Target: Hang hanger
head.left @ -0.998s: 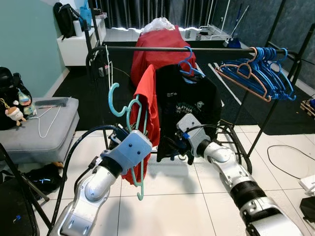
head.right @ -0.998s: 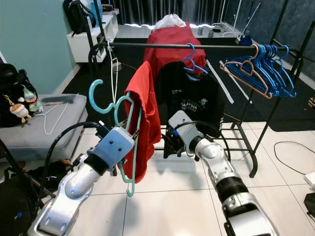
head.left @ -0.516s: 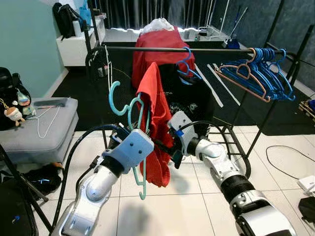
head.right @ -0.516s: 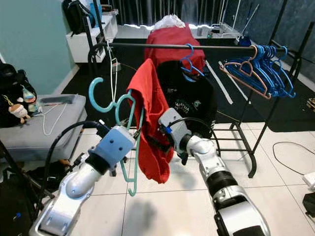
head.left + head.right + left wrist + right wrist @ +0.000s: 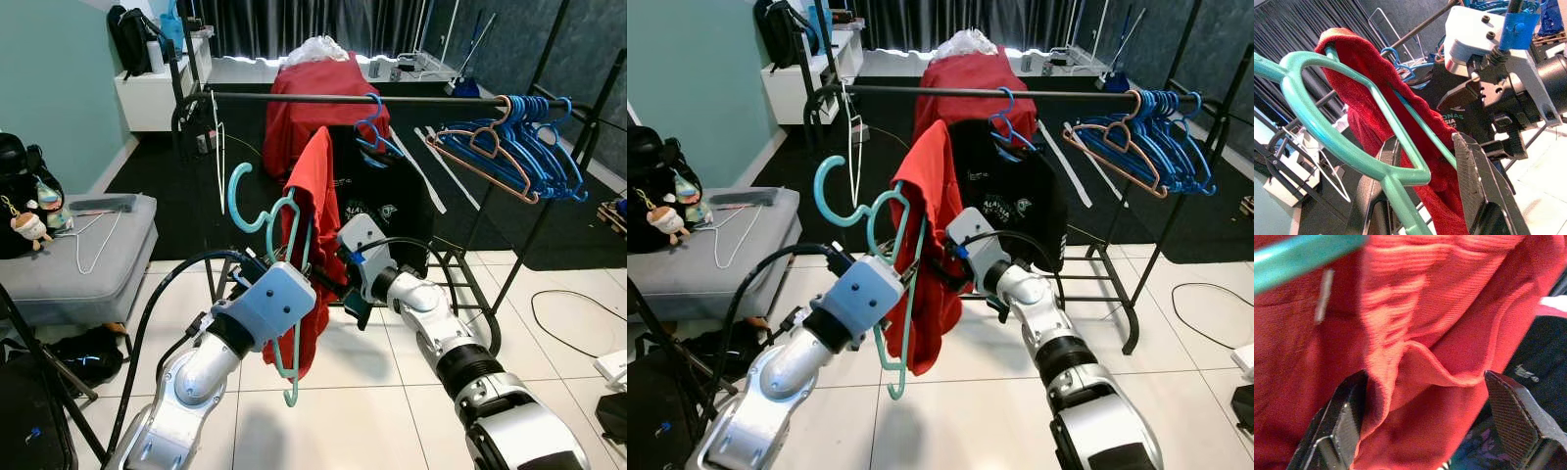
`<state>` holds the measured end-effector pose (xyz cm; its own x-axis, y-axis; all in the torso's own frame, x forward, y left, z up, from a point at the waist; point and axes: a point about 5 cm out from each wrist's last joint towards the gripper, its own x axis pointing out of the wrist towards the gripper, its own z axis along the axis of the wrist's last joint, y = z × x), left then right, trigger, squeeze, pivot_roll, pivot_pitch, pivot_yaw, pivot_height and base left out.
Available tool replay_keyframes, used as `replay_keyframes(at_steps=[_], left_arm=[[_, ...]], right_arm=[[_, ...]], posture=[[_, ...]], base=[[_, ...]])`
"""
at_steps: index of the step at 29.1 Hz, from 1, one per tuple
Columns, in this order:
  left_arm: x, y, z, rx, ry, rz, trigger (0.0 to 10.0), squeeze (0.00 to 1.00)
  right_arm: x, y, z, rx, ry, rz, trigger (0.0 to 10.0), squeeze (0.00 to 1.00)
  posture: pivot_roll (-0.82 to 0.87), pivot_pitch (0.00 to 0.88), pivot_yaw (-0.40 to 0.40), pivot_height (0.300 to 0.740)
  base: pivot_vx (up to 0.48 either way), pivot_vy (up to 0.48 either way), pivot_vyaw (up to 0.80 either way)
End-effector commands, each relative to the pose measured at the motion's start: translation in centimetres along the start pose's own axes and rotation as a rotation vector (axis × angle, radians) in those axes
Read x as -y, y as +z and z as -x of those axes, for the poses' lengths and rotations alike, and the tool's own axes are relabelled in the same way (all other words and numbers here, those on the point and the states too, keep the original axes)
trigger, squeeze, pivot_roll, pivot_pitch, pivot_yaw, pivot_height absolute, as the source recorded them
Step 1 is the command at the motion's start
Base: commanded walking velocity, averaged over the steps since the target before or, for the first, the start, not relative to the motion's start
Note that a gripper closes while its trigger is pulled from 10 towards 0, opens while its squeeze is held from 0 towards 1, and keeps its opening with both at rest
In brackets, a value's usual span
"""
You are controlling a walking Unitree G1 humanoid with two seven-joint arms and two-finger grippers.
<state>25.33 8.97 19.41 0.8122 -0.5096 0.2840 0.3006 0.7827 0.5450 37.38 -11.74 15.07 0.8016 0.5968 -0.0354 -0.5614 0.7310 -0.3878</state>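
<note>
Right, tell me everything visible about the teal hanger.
The teal hanger looks like plastic, with an open curled hook on top and slim arms. It stands roughly upright in front of the rack rail, not yet hung. The left pincer grips its frame; a red garment drapes over one arm.
</note>
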Motion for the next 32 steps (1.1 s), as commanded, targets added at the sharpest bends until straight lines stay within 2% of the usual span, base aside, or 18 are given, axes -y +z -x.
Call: replay_keyframes(at_steps=[1,2,3,7,8,15,21,22,23,25,27,28,30,31,32], left_arm=[[-0.2,0.9,0.0,0.037,0.019,0.012,10.0,0.00],[-0.2,0.9,0.0,0.037,0.019,0.012,10.0,0.00],[-0.2,1.0,0.1,0.036,0.022,0.013,10.0,0.00],[-0.2,1.0,0.1,0.036,0.024,0.013,10.0,0.00],[-0.3,1.0,0.2,0.036,0.028,0.014,10.0,0.00],[-0.5,1.0,0.4,0.025,0.040,0.011,10.0,0.00],[-0.6,0.3,0.6,0.002,0.040,0.014,10.0,0.00],[-0.1,-0.5,0.8,-0.033,0.008,0.022,10.0,0.00],[-0.1,-0.5,0.8,-0.033,0.008,0.022,10.0,0.00],[1.7,-2.7,1.6,-0.127,-0.090,0.024,10.0,0.00],[1.7,-2.7,1.6,-0.127,-0.090,0.024,10.0,0.00],[3.5,-4.5,2.7,-0.209,-0.189,-0.005,10.0,0.00],[3.5,-4.5,2.7,-0.209,-0.189,-0.005,10.0,0.00],[4.8,-5.9,3.8,-0.277,-0.272,-0.019,10.0,0.00],[4.8,-5.9,3.8,-0.277,-0.272,-0.019,10.0,0.00]], right_arm=[[0.9,0.6,0.0,0.020,-0.041,0.028,3.0,0.00],[0.9,0.6,0.0,0.020,-0.041,0.028,3.0,0.00],[1.2,0.7,0.0,0.027,-0.048,0.030,0.4,0.00],[1.3,0.8,0.0,0.031,-0.049,0.030,0.4,0.00],[1.3,0.8,0.0,0.035,-0.033,0.025,0.0,0.00],[1.2,1.0,-0.1,0.054,-0.008,0.016,0.0,0.00],[2.1,1.3,0.0,0.070,-0.085,0.039,0.0,0.00],[2.9,1.4,0.4,0.078,-0.130,0.034,0.0,0.00],[2.9,1.4,0.4,0.078,-0.130,0.034,0.0,0.00],[4.2,1.6,1.1,0.100,-0.208,0.007,0.0,0.00],[4.2,1.6,1.1,0.100,-0.208,0.007,0.0,0.00],[5.0,1.8,1.6,0.125,-0.251,-0.020,0.0,0.00],[5.0,1.8,1.6,0.125,-0.251,-0.020,0.0,0.00],[5.7,2.1,1.9,0.153,-0.281,-0.049,0.0,0.00],[5.7,2.1,1.9,0.153,-0.281,-0.049,0.0,0.00]], posture=[[0.06,0.000,-0.039,0.740],[0.06,0.000,-0.039,0.740],[0.07,0.000,-0.042,0.740],[0.07,0.000,-0.043,0.740],[0.08,0.000,-0.049,0.740],[0.09,0.000,-0.055,0.740],[0.08,0.000,-0.050,0.740],[0.08,0.000,-0.046,0.740],[0.08,0.000,-0.046,0.740],[0.07,0.000,-0.040,0.740],[0.07,0.000,-0.040,0.740],[0.06,0.000,-0.034,0.740],[0.06,0.000,-0.034,0.740],[0.05,0.000,-0.030,0.740],[0.05,0.000,-0.030,0.740]], base=[[0.000,0.000,0.00],[0.000,0.000,0.00],[0.000,0.000,0.00],[0.000,0.000,0.00],[0.000,0.000,0.00],[0.000,0.000,0.00],[0.000,0.000,0.00],[0.000,0.000,0.00],[0.000,0.000,0.00],[0.000,0.000,0.00],[0.000,0.000,0.00],[0.000,0.000,0.00],[0.000,0.000,0.00],[0.000,0.000,0.00],[0.000,0.000,0.00]])
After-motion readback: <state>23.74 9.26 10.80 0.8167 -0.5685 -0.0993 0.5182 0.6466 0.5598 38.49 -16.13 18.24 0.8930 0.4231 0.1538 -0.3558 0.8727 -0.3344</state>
